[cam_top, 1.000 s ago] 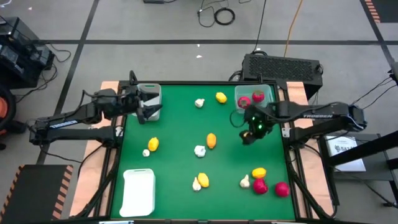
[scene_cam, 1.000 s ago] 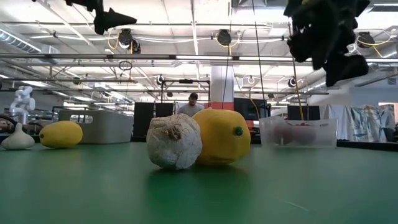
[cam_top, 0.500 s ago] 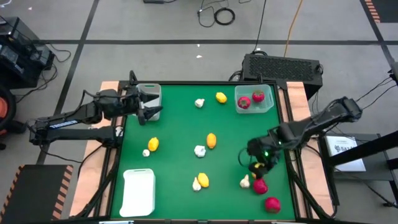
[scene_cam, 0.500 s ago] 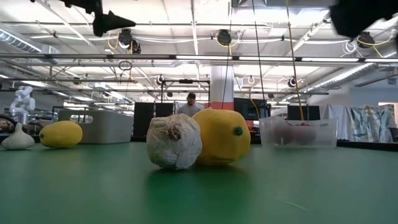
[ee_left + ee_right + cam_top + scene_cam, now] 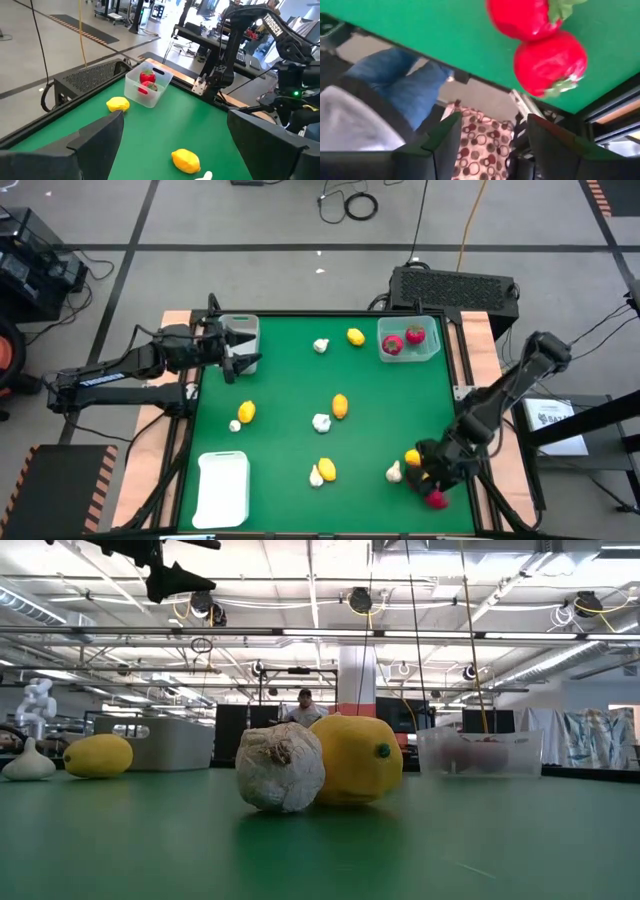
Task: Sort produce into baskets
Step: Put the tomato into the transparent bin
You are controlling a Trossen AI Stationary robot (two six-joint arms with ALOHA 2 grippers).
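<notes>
A green table (image 5: pixel 290 430) carries everything, set in a large hall with ceiling lights and a person standing far behind in the low view. Beyond the table's near edge, the right wrist view catches a person's blue-jeaned leg.

The flat white tray (image 5: pixel 222 488) lies at the table's near left corner. The grey-white bin (image 5: pixel 241 340) sits at the far left corner, and the clear square bin (image 5: pixel 408 339) at the far right corner holds two red fruits (image 5: pixel 403 340).

The left gripper (image 5: pixel 236 359) hangs beside the grey-white bin, its fingers (image 5: pixel 95 137) spread wide and holding nothing. The right gripper (image 5: pixel 432 480) is low at the near right corner, over two red fruits (image 5: pixel 537 42) that lie touching each other close to the table's edge; its fingers (image 5: pixel 440 140) stand partly apart, and I cannot tell whether they touch either fruit.

Yellow fruits lie scattered: one near the far edge (image 5: pixel 355 336), one at the centre (image 5: pixel 340 406) against a whitish bulb (image 5: pixel 321 422), one toward the left edge (image 5: pixel 246 412), one near the near edge (image 5: pixel 326 469), one (image 5: pixel 411 458) just beside the right gripper. Another bulb (image 5: pixel 321 346) lies near the far edge.
</notes>
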